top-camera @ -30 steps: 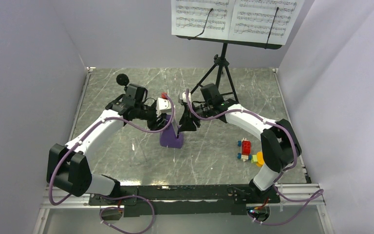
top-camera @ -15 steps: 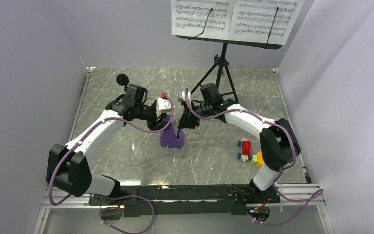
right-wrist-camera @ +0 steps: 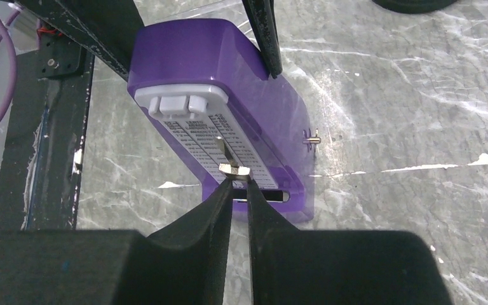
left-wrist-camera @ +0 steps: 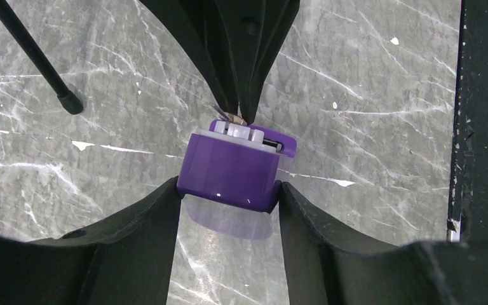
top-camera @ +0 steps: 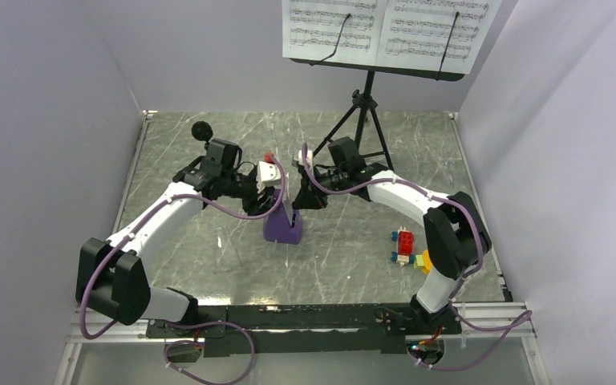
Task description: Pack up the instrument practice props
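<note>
While left tool (left-wrist-camera: 229,188) clamps white-faced purple metronome (left-wrist-camera: 229,166), right tool (right-wrist-camera: 236,182) pinches its brass pendulum weight (right-wrist-camera: 234,168)

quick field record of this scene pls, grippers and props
metronome: purple, upright, between both arms
left gripper: clamped on the metronome's sides
right gripper: fingertips pinched at the pendulum weight
music stand: at the back, sheet music on its desk
microphone stand: back left, untouched
toy blocks: right side, untouched
</note>
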{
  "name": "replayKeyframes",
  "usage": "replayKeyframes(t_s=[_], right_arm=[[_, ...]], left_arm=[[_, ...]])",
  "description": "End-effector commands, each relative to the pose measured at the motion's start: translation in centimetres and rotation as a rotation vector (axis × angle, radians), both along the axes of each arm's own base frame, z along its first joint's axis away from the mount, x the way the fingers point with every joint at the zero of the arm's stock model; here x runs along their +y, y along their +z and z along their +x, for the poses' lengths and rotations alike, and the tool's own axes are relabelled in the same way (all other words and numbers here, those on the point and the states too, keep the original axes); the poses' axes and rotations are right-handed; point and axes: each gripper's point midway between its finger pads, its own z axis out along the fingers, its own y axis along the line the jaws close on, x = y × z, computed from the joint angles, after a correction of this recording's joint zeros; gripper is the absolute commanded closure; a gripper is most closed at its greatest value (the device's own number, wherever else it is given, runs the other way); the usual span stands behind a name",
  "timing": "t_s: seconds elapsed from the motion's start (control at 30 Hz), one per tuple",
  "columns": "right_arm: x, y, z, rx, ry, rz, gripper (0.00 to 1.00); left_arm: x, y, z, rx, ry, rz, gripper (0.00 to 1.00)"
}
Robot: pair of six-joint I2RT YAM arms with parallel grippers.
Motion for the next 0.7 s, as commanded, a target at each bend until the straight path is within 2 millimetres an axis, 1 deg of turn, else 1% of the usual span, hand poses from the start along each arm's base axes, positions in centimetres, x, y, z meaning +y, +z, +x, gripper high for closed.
replayKeyframes(t_s=[0.0, 0.2, 0.37, 0.43, 0.57, 0.67], right_arm=[[1.6, 2.3, 0.8, -0.067, 0.030, 0.062, 0.85], [2.3, 2.6, 0.9, -0.068, 0.034, 0.072, 0.84], [2.5, 2.7, 1.0, -0.066, 0.034, 0.077, 0.84], [2.5, 2.9, 0.5, -0.072, 0.063, 0.082, 0.83], [3.0, 3.1, -1.1, -0.136, 0.156, 0.081, 0.80], [3.0, 3.3, -1.5, -0.163, 0.174, 0.089, 0.80]], left_arm=[[-0.4, 0.2, -1.1, 0.032, -0.017, -0.031, 0.52], [-0.4, 0.2, -1.0, 0.029, -0.021, -0.030, 0.52], [-0.4, 0.2, -0.9, 0.027, -0.022, -0.029, 0.52], [-0.4, 0.2, -0.9, 0.030, -0.022, -0.030, 0.52], [-0.5, 0.2, -0.6, 0.039, -0.006, -0.034, 0.52], [-0.6, 0.2, -0.5, 0.048, 0.006, -0.038, 0.52]])
